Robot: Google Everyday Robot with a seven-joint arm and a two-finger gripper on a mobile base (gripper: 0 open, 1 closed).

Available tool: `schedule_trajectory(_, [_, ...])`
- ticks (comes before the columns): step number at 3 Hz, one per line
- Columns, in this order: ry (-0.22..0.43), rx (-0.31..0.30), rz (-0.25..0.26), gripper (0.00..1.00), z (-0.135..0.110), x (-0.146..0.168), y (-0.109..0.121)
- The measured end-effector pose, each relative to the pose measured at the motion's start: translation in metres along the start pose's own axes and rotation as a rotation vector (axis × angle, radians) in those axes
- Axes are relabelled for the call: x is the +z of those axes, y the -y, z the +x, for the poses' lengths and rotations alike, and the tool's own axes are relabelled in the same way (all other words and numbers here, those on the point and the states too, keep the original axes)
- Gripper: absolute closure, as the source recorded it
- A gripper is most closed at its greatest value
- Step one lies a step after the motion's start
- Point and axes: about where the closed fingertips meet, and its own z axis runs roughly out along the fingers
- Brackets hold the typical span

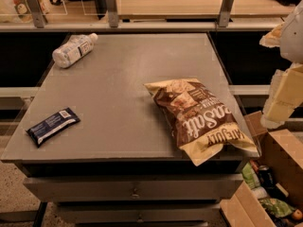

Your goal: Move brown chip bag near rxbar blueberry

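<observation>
The brown chip bag lies flat at the right front of the grey table, its cream lower end sticking slightly over the front right edge. The rxbar blueberry, a small navy wrapper with a white label patch, lies at the table's front left, far from the bag. My gripper hangs at the right edge of the view, beyond the table's right side, to the right of the bag and above its level, holding nothing that I can see.
A clear plastic bottle with a white label lies on its side at the table's back left. An open cardboard box with cans and packets stands on the floor at the right front. A wooden counter with metal posts runs behind the table.
</observation>
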Motion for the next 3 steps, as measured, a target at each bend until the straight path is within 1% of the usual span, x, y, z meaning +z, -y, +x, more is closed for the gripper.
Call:
schedule_trajectory(1, [0.0,0.0,0.0,0.0,0.0,0.0,0.0])
schedule_trajectory(2, [0.017,-0.02,0.003,0.0,-0.004,0.006,-0.003])
schedule_trajectory(3, [0.048,-0.064,-0.013,0.0,-0.008,0.023,-0.012])
